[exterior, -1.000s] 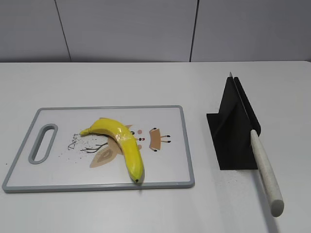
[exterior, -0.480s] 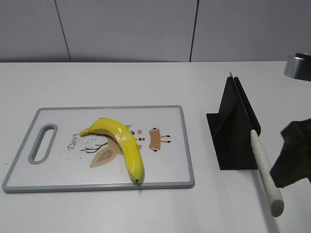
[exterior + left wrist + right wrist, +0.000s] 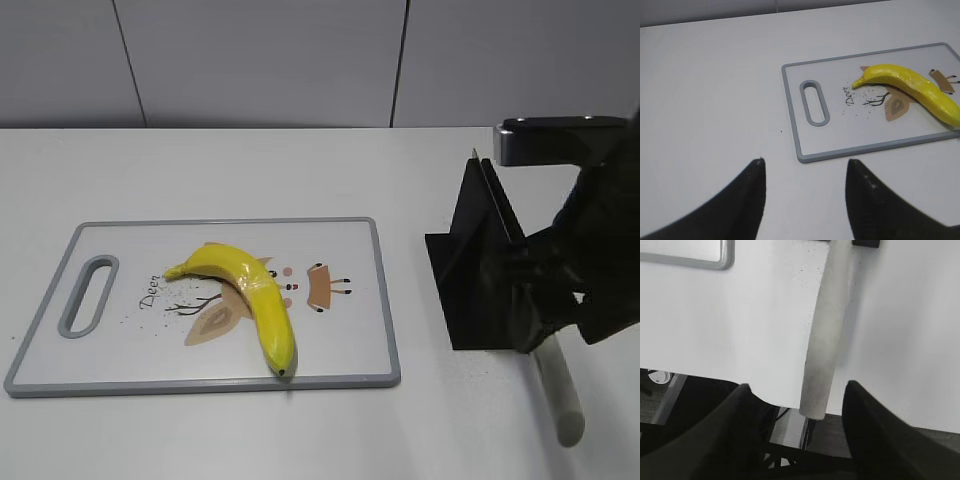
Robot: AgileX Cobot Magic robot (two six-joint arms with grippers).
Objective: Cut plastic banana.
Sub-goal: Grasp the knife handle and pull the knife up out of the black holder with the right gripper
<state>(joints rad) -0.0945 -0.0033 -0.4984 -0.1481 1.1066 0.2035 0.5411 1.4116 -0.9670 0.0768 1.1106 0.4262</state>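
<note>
The yellow plastic banana (image 3: 247,293) lies on a white cutting board (image 3: 340,350) with a grey rim, dark tip toward the front edge; it also shows in the left wrist view (image 3: 912,89). A knife with a pale handle (image 3: 557,390) rests in a black stand (image 3: 477,270) at the right. My right gripper (image 3: 535,315) is open over the handle, which lies between its fingers in the right wrist view (image 3: 824,347). My left gripper (image 3: 805,162) is open and empty over bare table, left of the board (image 3: 840,150). It is out of the exterior view.
The knife handle's end hangs past the table's front edge (image 3: 775,401). A grey panelled wall (image 3: 300,60) stands behind the white table.
The right arm has come in from the right edge and moved left over the knife handle and stand. The banana, board and knife have not moved.
</note>
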